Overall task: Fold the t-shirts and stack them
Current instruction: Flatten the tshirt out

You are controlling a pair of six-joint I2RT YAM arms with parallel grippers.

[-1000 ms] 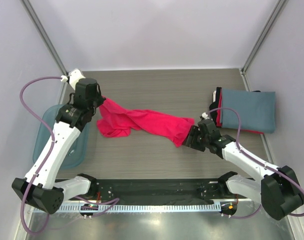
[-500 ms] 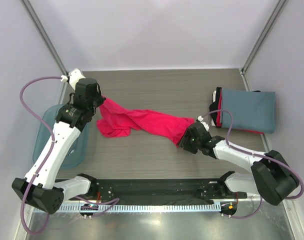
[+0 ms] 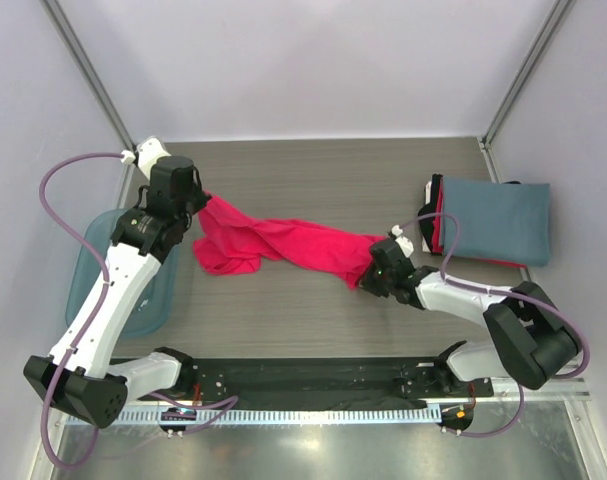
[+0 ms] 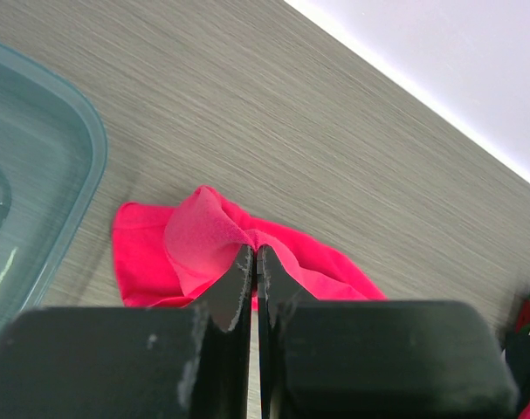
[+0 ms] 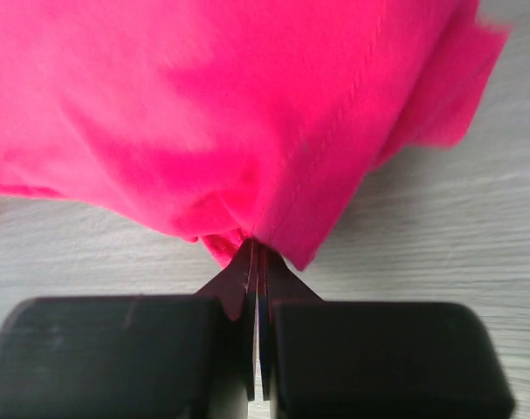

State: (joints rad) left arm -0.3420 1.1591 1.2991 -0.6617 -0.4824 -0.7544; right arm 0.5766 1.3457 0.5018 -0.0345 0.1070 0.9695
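Observation:
A bright pink-red t-shirt [image 3: 283,245] lies bunched and stretched across the middle of the table. My left gripper [image 3: 198,200] is shut on its left end, the cloth pinched at the fingertips [image 4: 254,253] in the left wrist view. My right gripper [image 3: 371,270] is shut on the shirt's right end; the pink-red t-shirt [image 5: 247,113] fills the right wrist view, its hem caught between the jaws [image 5: 258,249]. A folded slate blue-grey t-shirt [image 3: 498,220] tops a stack at the right, with red [image 3: 438,232] and black [image 3: 427,205] folded edges showing beneath it.
A translucent blue plastic bin [image 3: 88,275] sits at the left table edge, under the left arm; its rim [image 4: 81,166] shows in the left wrist view. A black strip [image 3: 303,380] runs along the near edge. Frame posts rise at both back corners.
My right gripper moved left onto the shirt's right end and shut on it. The left arm and the folded stack have not moved.

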